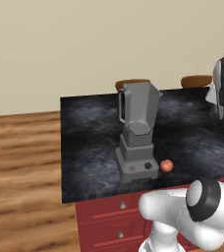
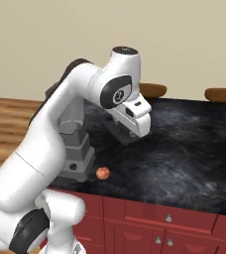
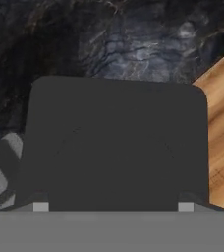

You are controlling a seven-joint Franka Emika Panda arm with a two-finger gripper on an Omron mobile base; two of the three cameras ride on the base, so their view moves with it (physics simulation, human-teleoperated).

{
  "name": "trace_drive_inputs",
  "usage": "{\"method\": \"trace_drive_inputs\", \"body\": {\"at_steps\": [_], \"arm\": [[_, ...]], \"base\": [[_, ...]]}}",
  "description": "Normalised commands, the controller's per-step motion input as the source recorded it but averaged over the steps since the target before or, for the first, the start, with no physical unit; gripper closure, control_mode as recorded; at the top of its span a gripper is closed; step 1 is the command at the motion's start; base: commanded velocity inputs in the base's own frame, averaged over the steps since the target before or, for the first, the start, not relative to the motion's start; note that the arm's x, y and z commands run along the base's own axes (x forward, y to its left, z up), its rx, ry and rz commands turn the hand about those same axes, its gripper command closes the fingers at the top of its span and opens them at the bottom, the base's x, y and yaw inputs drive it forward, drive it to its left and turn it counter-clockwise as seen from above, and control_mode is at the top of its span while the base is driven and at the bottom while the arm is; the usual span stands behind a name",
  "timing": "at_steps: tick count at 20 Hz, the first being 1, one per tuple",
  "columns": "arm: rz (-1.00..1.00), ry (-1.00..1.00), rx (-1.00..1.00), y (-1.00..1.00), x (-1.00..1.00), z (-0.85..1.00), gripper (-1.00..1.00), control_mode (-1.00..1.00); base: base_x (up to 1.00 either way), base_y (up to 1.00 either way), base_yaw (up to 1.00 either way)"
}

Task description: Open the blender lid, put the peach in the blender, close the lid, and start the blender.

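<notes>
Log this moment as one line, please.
claw: holding blender lid | blender: jar uncovered | peach: on counter by blender base

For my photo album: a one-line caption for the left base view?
Grey blender on dark counter, small peach beside its base.

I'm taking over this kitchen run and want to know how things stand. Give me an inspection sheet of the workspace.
Surface: dark marbled counter over red drawers.
Job's things: blender upright on the counter, its jar top bare; blender lid off the jar, at the gripper; peach on the counter beside the blender's base, apart from it.
Clutter: nothing seen.
Grippers: gripper above the counter beside the blender, jaws apparently shut on the lid's edges.
Cables: nothing seen.
Surroundings: wood floor, plain beige wall, two brown stool tops behind the counter.
</notes>
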Motion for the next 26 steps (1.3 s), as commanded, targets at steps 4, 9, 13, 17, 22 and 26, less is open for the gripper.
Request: {"method": "trace_drive_inputs", "body": {"at_steps": [4,9,13,17,22,26], "arm": [[-0.20,0.16,0.18,-1.00,0.31,-0.98,1.00,-1.00],[-0.02,0.13,0.14,-0.99,0.95,-0.99,1.00,-1.00],[0.02,0.02,0.04,-0.75,0.98,-1.00,1.00,-1.00],[0.11,-0.05,0.01,-0.67,0.66,-0.90,1.00,-1.00],[0.11,0.00,0.00,-0.27,0.31,-0.34,1.00,-1.00],[0.12,0.00,-0.01,-0.02,0.23,-0.25,1.00,-1.00]], "base": [[0.00,0.00,0.00],[0.00,0.00,0.00],[0.00,0.00,0.00],[0.00,0.00,0.00],[0.00,0.00,0.00],[0.00,0.00,0.00]]}}
